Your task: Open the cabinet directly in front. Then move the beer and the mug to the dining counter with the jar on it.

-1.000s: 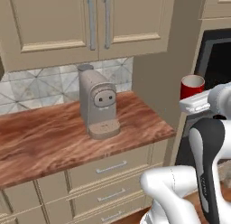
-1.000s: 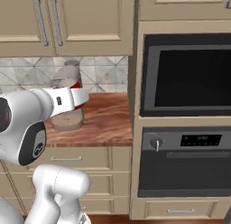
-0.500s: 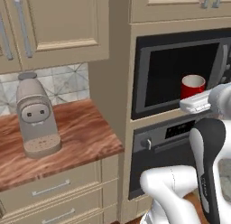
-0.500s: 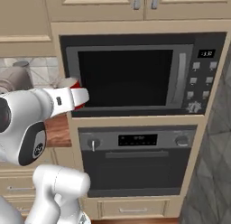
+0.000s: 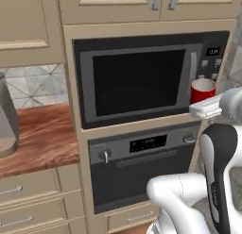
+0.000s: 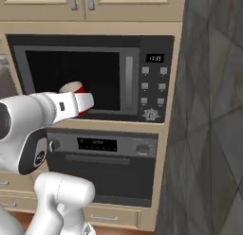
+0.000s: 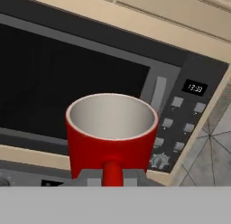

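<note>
Mug (image 7: 111,135) held upright in the gripper (image 7: 111,175), jaws closed on its handle, in front of the microwave (image 5: 142,82) | view has swung from coffee machine to oven (image 5: 142,167); base is turning, likely toward the dining counter | beer to follow

The microwave (image 5: 142,79) sits dead centre, built into the tall unit, and everything hangs off it. Directly below the microwave is the oven (image 5: 144,169), and below that a drawer (image 6: 114,215). Above the microwave run the upper cupboard doors (image 5: 113,6). Left of the microwave, the worktop (image 5: 38,138) juts out with the coffee machine (image 5: 7,120) standing on it, against the tiled wall (image 5: 33,84), and drawers (image 5: 33,204) sit under the worktop. The mug (image 5: 203,90) hangs upright in front of the microwave, before its control panel (image 7: 187,114) on the right-hand side, handle turned away from the microwave. Right of the microwave stands a wall (image 6: 211,115).
</note>
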Controlling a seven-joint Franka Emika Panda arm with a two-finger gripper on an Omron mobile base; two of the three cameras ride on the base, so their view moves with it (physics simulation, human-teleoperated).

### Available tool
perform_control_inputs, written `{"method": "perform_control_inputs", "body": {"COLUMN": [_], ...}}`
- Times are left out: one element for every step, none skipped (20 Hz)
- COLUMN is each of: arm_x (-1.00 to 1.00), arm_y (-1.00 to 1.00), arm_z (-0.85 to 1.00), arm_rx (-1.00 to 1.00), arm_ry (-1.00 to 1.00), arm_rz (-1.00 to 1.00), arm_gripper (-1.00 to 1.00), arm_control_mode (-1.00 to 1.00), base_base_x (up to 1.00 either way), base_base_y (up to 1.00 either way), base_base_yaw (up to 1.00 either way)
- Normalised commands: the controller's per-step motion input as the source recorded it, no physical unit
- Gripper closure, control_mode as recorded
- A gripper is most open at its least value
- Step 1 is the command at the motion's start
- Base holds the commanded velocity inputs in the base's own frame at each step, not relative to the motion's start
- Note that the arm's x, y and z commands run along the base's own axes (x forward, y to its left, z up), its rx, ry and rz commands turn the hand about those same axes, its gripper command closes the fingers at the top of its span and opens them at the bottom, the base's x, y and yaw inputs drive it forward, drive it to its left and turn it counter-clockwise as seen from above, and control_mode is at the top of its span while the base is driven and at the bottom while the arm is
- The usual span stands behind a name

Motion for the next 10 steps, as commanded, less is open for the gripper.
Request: {"method": "perform_control_inputs", "body": {"arm_x": [0.0,0.0,0.0,0.0,0.0,0.0,0.0,0.0,0.0,0.0], "arm_y": [0.0,0.0,0.0,0.0,0.0,0.0,0.0,0.0,0.0,0.0], "arm_z": [0.0,0.0,0.0,0.0,0.0,0.0,0.0,0.0,0.0,0.0], "arm_rx": [0.0,0.0,0.0,0.0,0.0,0.0,0.0,0.0,0.0,0.0], "arm_ry": [0.0,0.0,0.0,0.0,0.0,0.0,0.0,0.0,0.0,0.0], "arm_rz": [0.0,0.0,0.0,0.0,0.0,0.0,0.0,0.0,0.0,0.0], "arm_gripper": [1.0,1.0,1.0,1.0,1.0,1.0,1.0,1.0,1.0,1.0], "arm_control_mode": [1.0,1.0,1.0,1.0,1.0,1.0,1.0,1.0,1.0,1.0], "base_base_x": [-0.54,-0.59,-0.64,-0.68,-0.71,-0.81,-0.82,-0.79,-0.71,-0.63], "base_base_y": [-1.0,-0.96,-0.84,-0.75,-0.66,-0.54,-0.46,-0.41,-0.32,-0.25], "base_base_yaw": [0.44,0.47,0.52,0.55,0.59,0.64,0.67,0.7,0.74,0.77]}}
